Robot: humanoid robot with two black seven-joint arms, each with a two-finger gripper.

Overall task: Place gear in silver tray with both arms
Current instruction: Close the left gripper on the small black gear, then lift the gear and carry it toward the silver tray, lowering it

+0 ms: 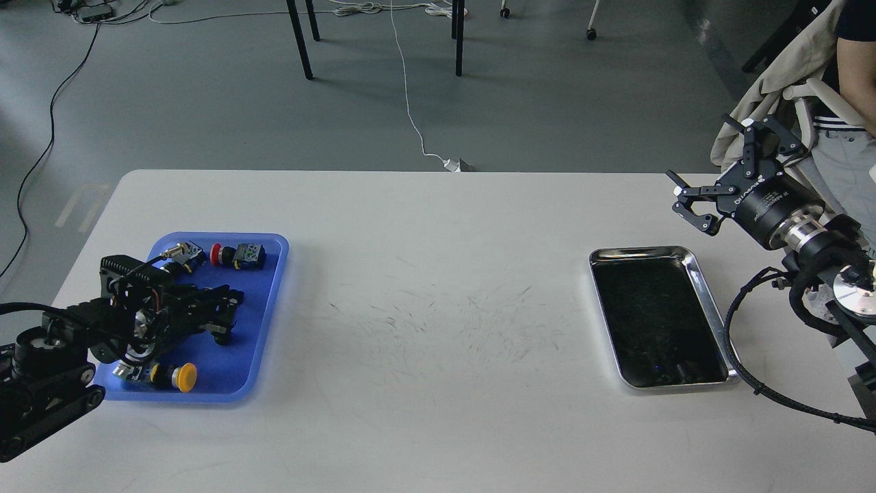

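Item one, near the table's (438,274) left edge: blue plastic tray (270,301). Along its far edge lie a switch with a dark contact block and a red-capped button on a black body (236,255); at its near edge, a yellow-capped button (179,376).

Item two: my left gripper (222,318), low over the middle of the blue tray. It is dark against dark parts, so I cannot tell whether its fingers are apart or together, or whether they hold anything.

Item three, bare white table centre, scuffed with fine dark marks.

Item four, toward the right edge: silver tray (708,301), dark reflective bottom, long side running front to back.

Item five: my right gripper (712,171), raised beyond the silver tray's far right corner, fingers spread apart, nothing between them.
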